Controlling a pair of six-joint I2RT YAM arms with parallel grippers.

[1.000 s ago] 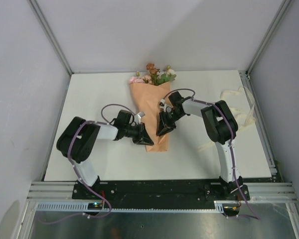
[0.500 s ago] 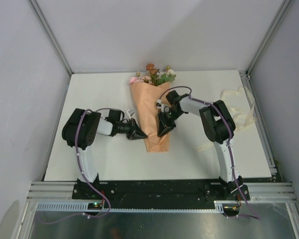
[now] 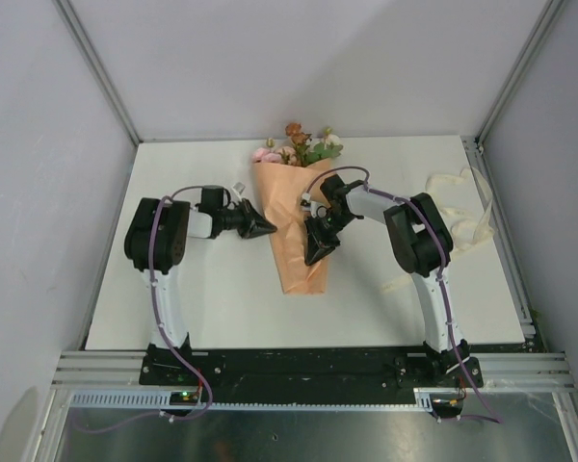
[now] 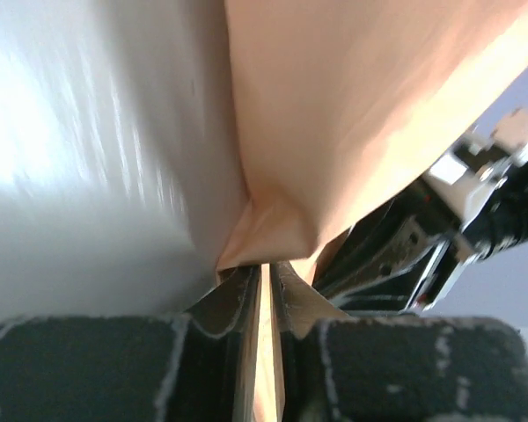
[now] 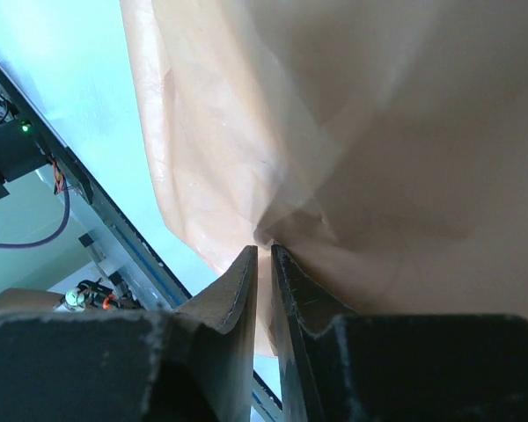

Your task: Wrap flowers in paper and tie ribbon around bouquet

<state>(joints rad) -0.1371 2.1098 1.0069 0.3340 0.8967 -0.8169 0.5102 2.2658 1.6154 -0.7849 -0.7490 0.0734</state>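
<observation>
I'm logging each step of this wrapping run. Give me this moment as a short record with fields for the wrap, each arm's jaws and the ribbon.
paper: rolled into a cone, lying on the table, narrow end toward the arms
flowers: blooms stick out of the wide far end
left gripper: jaws pinched on the cone's left edge
right gripper: jaws pinched on the cone's right side, nearer the narrow end
ribbon: loose at the table's right side, not tied

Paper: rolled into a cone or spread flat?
Rolled: the paper forms a cone lying on the table, flowers poking out its wide far end. The ribbon lies apart, at the right.
</observation>
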